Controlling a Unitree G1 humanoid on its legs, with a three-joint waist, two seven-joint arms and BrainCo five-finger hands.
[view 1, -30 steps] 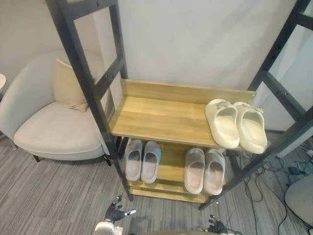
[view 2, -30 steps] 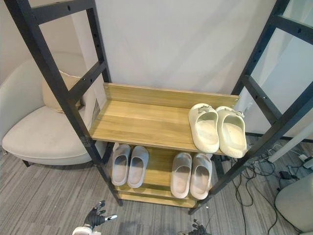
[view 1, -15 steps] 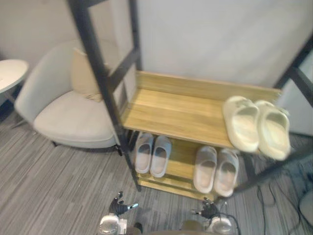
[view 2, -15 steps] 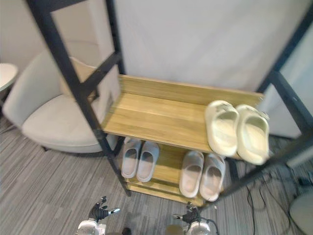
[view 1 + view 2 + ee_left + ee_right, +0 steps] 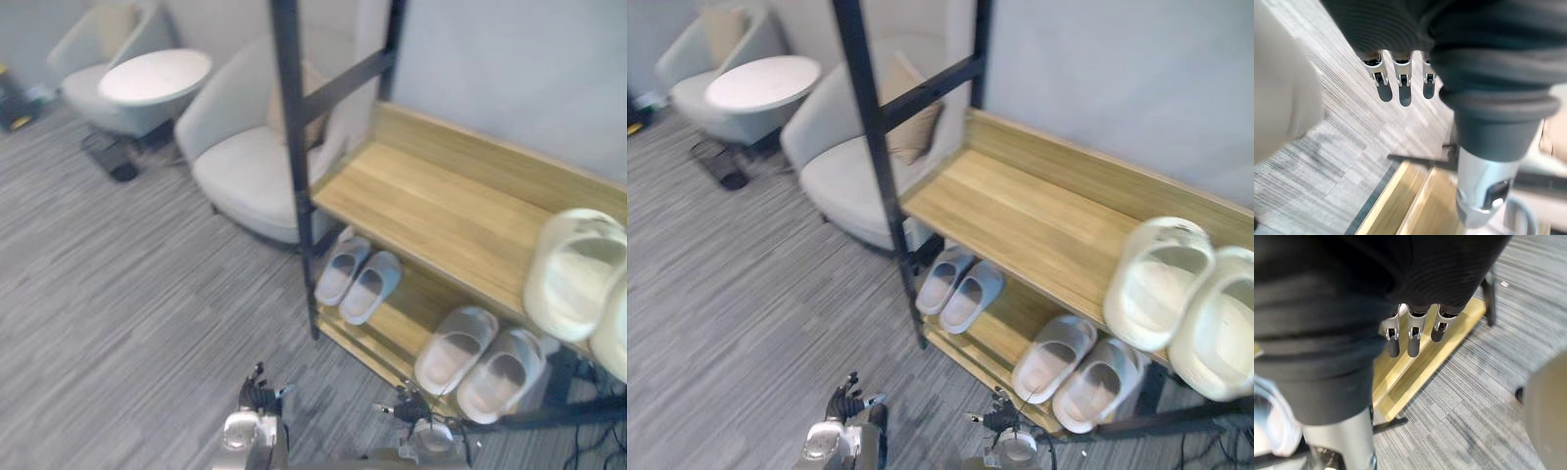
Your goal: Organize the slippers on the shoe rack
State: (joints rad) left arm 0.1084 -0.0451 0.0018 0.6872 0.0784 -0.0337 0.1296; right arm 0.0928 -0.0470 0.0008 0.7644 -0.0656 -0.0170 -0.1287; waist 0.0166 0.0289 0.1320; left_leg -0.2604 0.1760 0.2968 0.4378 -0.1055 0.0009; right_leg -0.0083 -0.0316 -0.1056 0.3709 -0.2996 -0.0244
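Note:
A wooden shoe rack [image 5: 421, 196] with black posts stands at the right. A cream pair of slippers [image 5: 1161, 284] lies on its upper shelf at the far right. On the lower shelf lie a grey pair [image 5: 358, 279] at the left and a pale pair [image 5: 477, 357] at the right. My left hand [image 5: 257, 387] hangs low over the carpet in front of the rack, and my right hand [image 5: 409, 406] hangs near the rack's lower front edge. In the wrist views the left hand's fingers [image 5: 1402, 78] and the right hand's fingers [image 5: 1415, 335] are straight and hold nothing.
A light armchair [image 5: 245, 157] with a tan cushion [image 5: 911, 122] stands left of the rack. A round white table [image 5: 155, 75] and a second chair [image 5: 700, 44] are further left. Grey carpet [image 5: 127, 294] spreads in front.
The whole picture has shifted: the camera has swung left, so the rack now sits at the right and the table has come into view. The slippers have not moved. Both hands stay low.

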